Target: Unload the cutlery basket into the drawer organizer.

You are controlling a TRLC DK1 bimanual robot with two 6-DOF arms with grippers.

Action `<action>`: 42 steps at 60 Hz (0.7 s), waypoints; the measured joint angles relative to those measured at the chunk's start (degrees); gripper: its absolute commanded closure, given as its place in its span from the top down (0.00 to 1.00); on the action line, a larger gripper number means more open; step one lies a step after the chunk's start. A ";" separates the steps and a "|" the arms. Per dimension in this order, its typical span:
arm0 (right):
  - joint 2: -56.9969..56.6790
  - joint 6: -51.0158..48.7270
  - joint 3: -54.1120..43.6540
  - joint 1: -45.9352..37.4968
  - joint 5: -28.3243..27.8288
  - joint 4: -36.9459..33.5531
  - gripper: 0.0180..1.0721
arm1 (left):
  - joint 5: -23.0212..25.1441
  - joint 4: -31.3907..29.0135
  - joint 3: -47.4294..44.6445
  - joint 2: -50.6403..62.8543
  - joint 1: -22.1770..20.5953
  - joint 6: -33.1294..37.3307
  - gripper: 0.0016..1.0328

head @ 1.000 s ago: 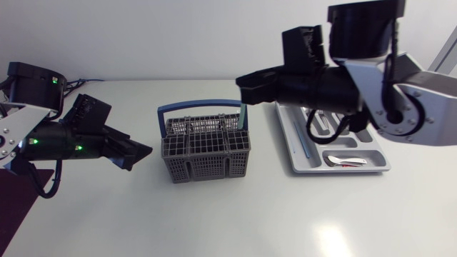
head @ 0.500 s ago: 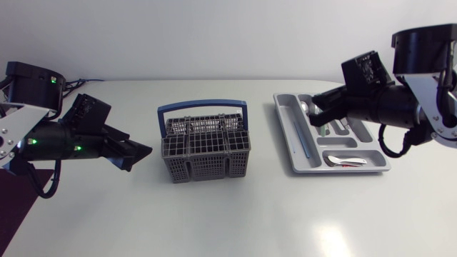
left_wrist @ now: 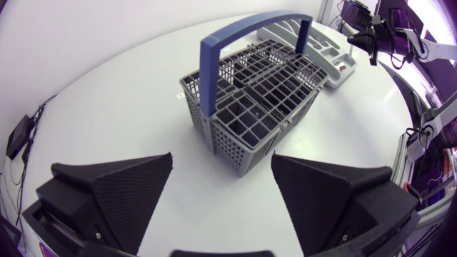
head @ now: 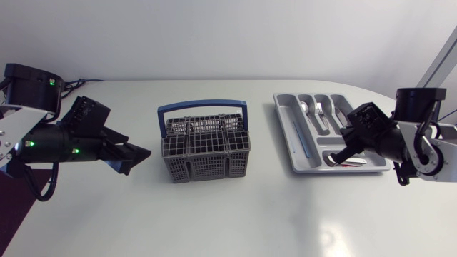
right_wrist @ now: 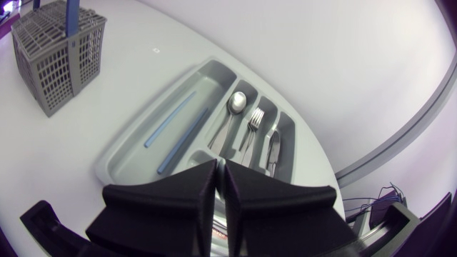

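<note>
Two arms flank a grey basket (head: 206, 148) with a blue handle, standing upright mid-table. The left gripper (head: 134, 154) sits at the basket's 9 o'clock, near it but apart, fingers spread wide and pointing at it. At the basket's 3 o'clock, well apart, lies the grey tray (head: 285, 132). The right gripper (right_wrist: 220, 165) hovers over the tray's 4 o'clock corner, fingers pressed together with only a thin slit between them. Two blue sticks (right_wrist: 171, 120) lie in the tray's long slot. A spoon (right_wrist: 235, 103), fork (right_wrist: 255, 118) and knife (right_wrist: 275, 146) lie side by side, each in its own slot. A silvery piece (head: 348, 163) lies in the small slot by that gripper.
</note>
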 measured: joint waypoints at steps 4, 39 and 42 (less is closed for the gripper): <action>2.27 -1.55 -0.94 -0.87 0.28 3.13 0.05 | 0.02 0.00 -0.92 0.00 -1.05 0.00 0.94; 14.99 -7.69 -1.79 -3.17 4.83 10.75 0.42 | 0.02 -0.04 -1.66 -0.85 -1.51 0.02 0.94; 15.08 -7.69 -1.79 -3.17 5.27 10.75 0.50 | 0.00 -0.02 -1.66 -0.90 -1.51 0.02 0.94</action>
